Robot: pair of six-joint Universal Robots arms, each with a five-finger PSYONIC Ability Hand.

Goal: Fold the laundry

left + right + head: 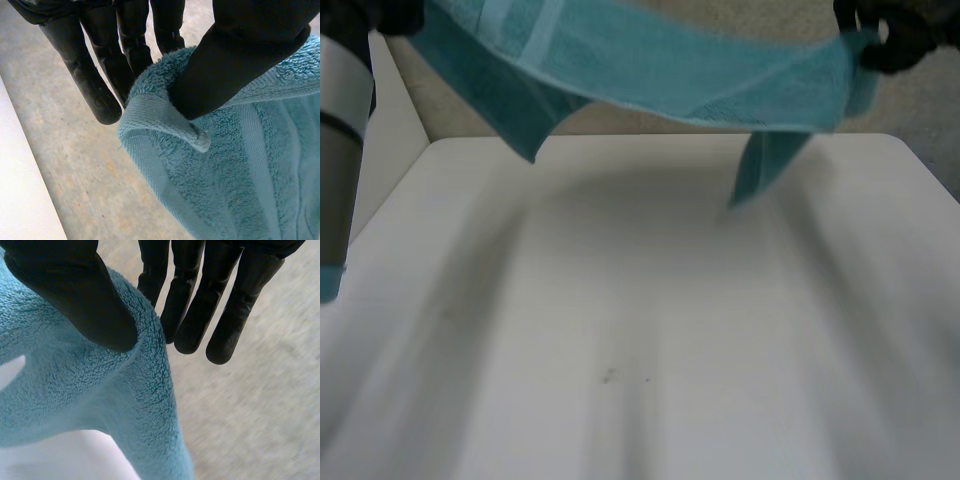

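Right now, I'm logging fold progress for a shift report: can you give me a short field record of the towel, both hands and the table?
towel: teal terry, held in the air between both hands, sagging in the middle, two tails hanging down
left hand: thumb pinches a hemmed corner against the fingers
right hand: thumb pinches the towel's other end against the fingers
table: white, below the towel; cannot tell whether the tails touch it
fold status: no fold laid on the table yet

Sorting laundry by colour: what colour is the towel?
Teal, a blue-green; the towel shows best in the left wrist view.
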